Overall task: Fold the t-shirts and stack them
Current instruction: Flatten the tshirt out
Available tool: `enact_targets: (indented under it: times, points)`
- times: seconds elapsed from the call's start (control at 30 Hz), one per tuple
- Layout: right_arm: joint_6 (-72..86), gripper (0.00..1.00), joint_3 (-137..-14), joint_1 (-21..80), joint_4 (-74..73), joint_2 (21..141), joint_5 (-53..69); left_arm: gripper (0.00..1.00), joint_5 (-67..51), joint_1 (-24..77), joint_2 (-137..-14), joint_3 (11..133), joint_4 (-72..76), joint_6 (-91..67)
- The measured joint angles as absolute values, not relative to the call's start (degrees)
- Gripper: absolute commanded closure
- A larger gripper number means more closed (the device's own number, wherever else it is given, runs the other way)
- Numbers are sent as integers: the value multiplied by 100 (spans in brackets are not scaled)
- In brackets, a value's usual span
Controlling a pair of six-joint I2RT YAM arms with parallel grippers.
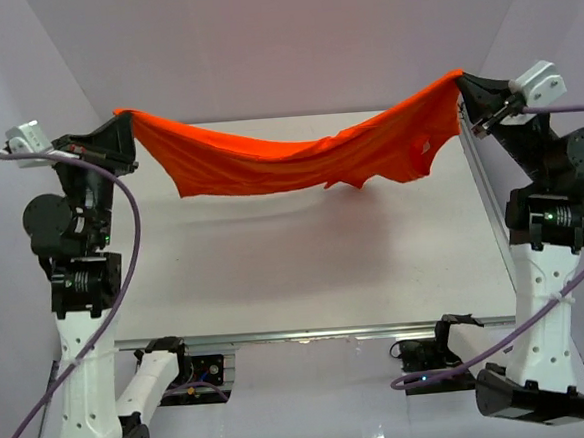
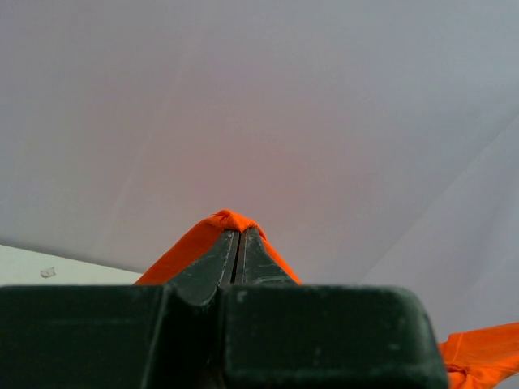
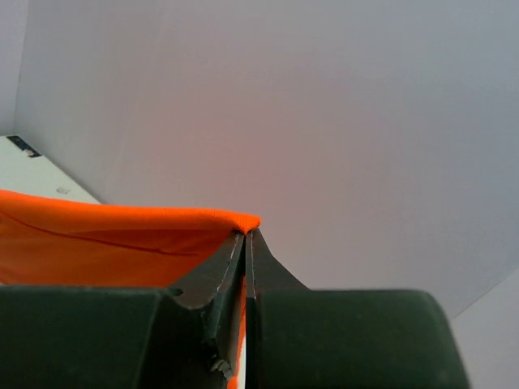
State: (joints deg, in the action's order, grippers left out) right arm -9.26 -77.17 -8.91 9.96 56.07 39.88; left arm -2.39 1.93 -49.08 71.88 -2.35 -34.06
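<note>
Hanging in the air over the far part of the table (image 1: 276,270), the orange-red t-shirt (image 1: 298,158) is strung between the two arms like a hammock. The left gripper (image 1: 121,119) pinches one end of the cloth at the far left. The right gripper (image 1: 462,79) pinches the other end at the far right. Both ends are held high above the white surface.

The upper edge of the cloth dips in a shallow curve from each end toward the middle. The lower edge hangs in loose, uneven folds, with a pointed flap drooping a little right of centre. From above, no part of the cloth appears to rest on the table. A small pale mark shows on the fabric near its right end, and it is too small to tell what it is.

The left wrist view shows the dark fingers pressed together with only a thin seam between them. Orange fabric is bunched over their tips and falls away on both sides. The right wrist view shows the same closed pinch, with the cloth's edge running from the tips off to the left as a smooth band. Beyond both lies the pale wall (image 3: 340,121).

A purple cable (image 1: 128,240) loops down beside the left arm. A metal rail (image 1: 310,333) runs along the table's near edge.
</note>
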Motion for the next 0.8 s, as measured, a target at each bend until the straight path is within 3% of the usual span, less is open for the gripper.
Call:
enact_targets:
  times: [0.43,0.6,0.8]
  points:
    - [-1109,94,-8871,-899,786,5043,3680,92,-34,191,-4086,8490,-1328,-3354]
    - [-1055,94,-7983,-899,906,5028,3846,92,84,191,-4180,8075,-1310,-3356]
    - [-895,94,-6294,-888,1334,5524,4010,92,126,187,-4709,6665,-823,-3470]
